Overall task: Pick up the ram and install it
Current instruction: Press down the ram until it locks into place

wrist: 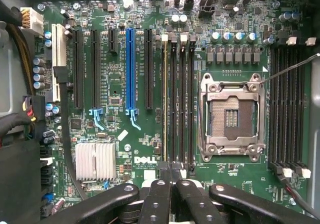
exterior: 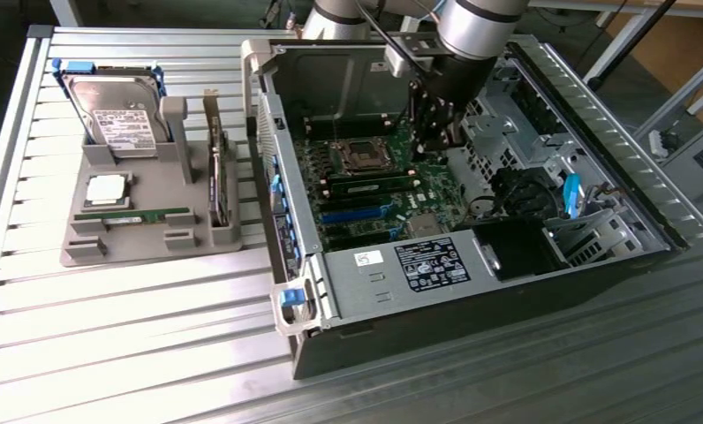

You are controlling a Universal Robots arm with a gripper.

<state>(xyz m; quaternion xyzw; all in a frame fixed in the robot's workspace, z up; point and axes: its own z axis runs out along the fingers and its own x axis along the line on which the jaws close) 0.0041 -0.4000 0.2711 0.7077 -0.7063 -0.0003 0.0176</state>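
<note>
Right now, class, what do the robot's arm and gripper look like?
The arm is a thick silver-grey tube with a black cable running alongside. The gripper is black metal, built of jointed link bars with round pivot pins, ending in two slim fingers.

"DELL" — white print, motherboard
</note>
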